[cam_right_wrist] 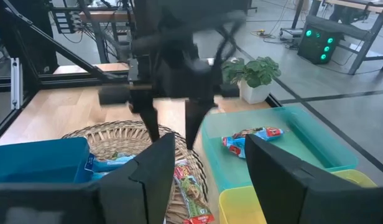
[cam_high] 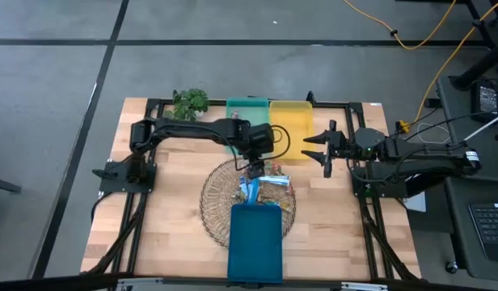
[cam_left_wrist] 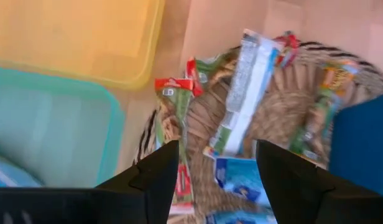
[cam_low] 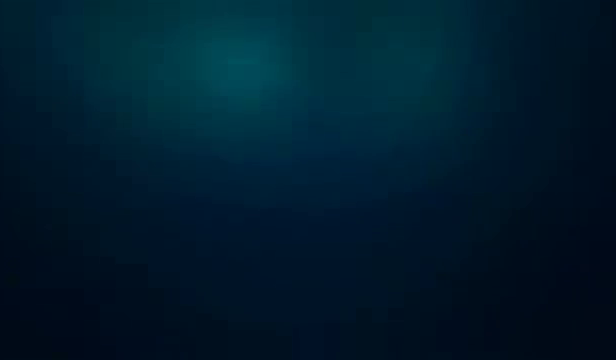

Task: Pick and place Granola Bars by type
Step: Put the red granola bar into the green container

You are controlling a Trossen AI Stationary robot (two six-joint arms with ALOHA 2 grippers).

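While the low view was dark and showed nothing, the other views showed the table (cam_high: 164, 210), its wooden top bare on either side of the basket (cam_high: 217, 202), which sat mid-table. A blue tray (cam_high: 255, 241) overlapped the basket's near edge and reached the table's near edge. Beyond the basket, at the far edge, a green tray (cam_right_wrist: 291, 134) and a yellow tray (cam_high: 291, 121) sat side by side, a small plant (cam_high: 190, 103) beside the green one. The left gripper (cam_high: 255, 168) hung over the basket's far rim, its fingers (cam_left_wrist: 155, 177) partly open with nothing between them. The right gripper (cam_high: 323, 149) waited off the basket's right, near the yellow tray, its fingers (cam_right_wrist: 155, 168) likewise apart and empty. Most bars (cam_left_wrist: 241, 93) lay heaped in the basket: green-and-red wrappers, a white one with fine print too small to read, and blue ones. Two red-and-blue bars (cam_right_wrist: 250, 138) lay in the green tray. No brand name was legible.
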